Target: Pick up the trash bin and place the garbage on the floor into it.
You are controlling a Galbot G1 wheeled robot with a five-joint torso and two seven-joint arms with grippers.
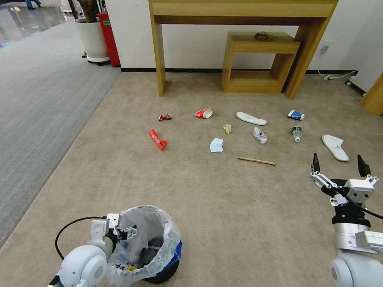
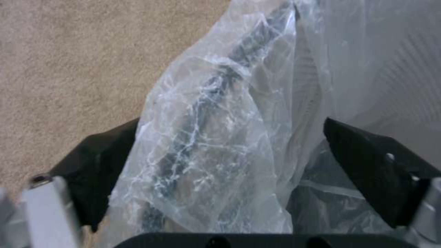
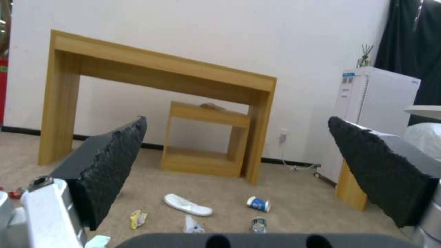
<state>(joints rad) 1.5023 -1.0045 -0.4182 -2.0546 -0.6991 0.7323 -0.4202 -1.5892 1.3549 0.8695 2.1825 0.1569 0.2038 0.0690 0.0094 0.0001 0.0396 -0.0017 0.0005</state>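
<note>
Crinkly-lined round trash bin (image 1: pixel 153 247) on short-pile floor (image 1: pixel 223 207)

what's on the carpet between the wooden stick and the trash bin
Nothing: in the head view the floor between the wooden stick and the trash bin is bare.

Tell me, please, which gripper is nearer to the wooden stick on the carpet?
Right. The right gripper hovers open high above the floor, to the right of the wooden stick; the left gripper is at the trash bin rim.

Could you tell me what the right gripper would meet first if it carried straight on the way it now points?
Probably nothing: the open right gripper points level above the floor toward the small wooden shelf.
</note>
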